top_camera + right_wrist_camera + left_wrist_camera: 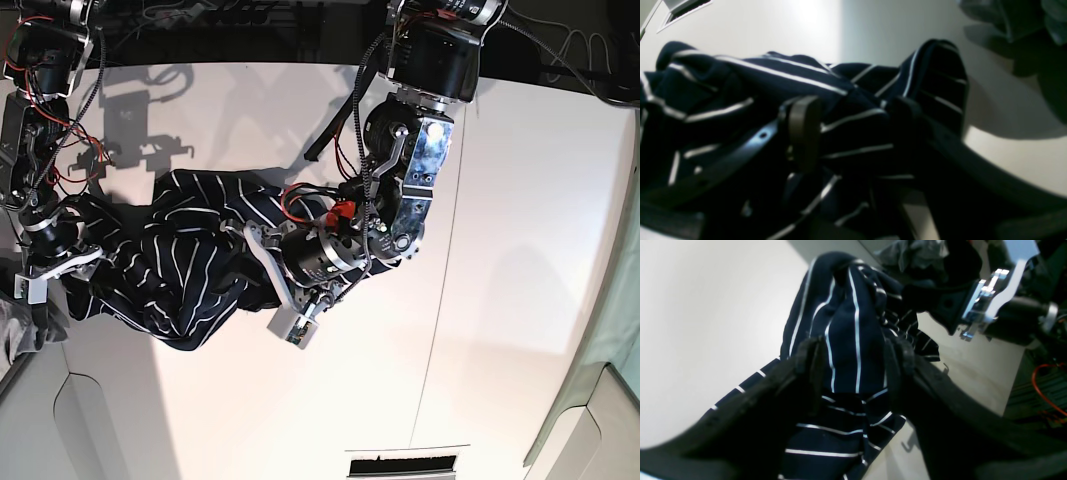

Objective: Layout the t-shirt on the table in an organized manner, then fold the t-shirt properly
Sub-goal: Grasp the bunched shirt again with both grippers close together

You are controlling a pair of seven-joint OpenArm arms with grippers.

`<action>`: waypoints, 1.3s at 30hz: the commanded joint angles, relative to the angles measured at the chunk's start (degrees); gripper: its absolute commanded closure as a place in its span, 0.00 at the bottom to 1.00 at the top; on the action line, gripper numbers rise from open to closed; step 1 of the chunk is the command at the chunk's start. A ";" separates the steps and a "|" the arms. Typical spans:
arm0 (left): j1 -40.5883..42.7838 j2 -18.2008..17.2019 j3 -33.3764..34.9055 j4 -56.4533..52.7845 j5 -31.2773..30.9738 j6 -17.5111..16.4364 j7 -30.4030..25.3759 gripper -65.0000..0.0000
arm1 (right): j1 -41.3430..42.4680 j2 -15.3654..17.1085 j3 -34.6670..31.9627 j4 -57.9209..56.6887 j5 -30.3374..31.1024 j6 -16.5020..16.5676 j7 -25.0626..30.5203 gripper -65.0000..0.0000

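Our left gripper (853, 363) stands spread with a raised fold of the t-shirt (170, 270) between its fingers, though we cannot tell if it pinches; our right gripper (853, 133) is likewise wide, straddling bunched cloth; the shirt lies crumpled on the table (520, 250), so we judge both ends are being sought for spreading.

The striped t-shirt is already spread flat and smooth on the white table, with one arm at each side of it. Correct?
Not quite. The t-shirt lies in a crumpled heap, not flat, as the base view shows. It is on the white table, with an arm at each side.
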 commanded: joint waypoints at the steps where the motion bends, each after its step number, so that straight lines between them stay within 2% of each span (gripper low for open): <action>1: -1.31 0.55 0.52 0.90 -1.11 -0.24 -1.33 0.51 | 2.16 0.92 0.24 0.35 0.61 0.39 1.38 0.49; 3: -1.33 0.52 1.07 0.59 -0.39 -0.02 -1.66 0.51 | 3.39 0.94 0.24 -1.49 -0.87 0.39 1.38 0.49; 6: -1.40 1.33 1.05 -0.94 0.96 2.71 -3.28 0.51 | 4.66 0.96 0.24 -4.72 -1.88 0.39 1.42 0.49; 8: -1.49 1.56 1.07 -2.01 1.27 2.75 -3.23 0.50 | 5.18 0.90 0.15 -6.36 -1.66 0.42 1.62 0.49; 10: -1.64 1.56 1.07 -2.67 1.22 2.73 -3.17 0.44 | 5.46 0.90 -0.66 -7.54 -1.14 0.48 1.62 0.49; 20: -2.89 1.56 6.29 -2.82 1.77 2.78 -3.65 0.42 | 5.25 0.39 -13.14 -7.80 -0.28 1.09 1.60 0.49; 25: -2.89 1.56 6.69 -2.82 4.24 2.78 -3.65 0.42 | 4.74 -2.40 -16.72 -7.80 -0.15 1.11 0.94 0.49; 29: -2.89 1.56 6.60 -2.84 8.07 3.10 -3.63 0.42 | 2.84 -4.81 -17.00 -7.69 0.11 3.39 1.14 0.49; 32: -2.93 1.56 6.47 -2.84 9.90 6.67 -3.67 0.42 | 0.94 -6.16 -16.98 -7.45 0.66 4.79 1.20 0.49; 35: -2.89 1.51 6.47 -2.84 10.05 7.06 -3.61 0.42 | -1.29 -6.45 -16.79 -6.34 2.69 4.96 1.64 0.49; 39: -2.91 -0.48 6.47 -2.82 10.05 7.06 -3.52 0.42 | -3.87 -6.34 -14.97 -2.23 2.84 4.96 2.03 0.49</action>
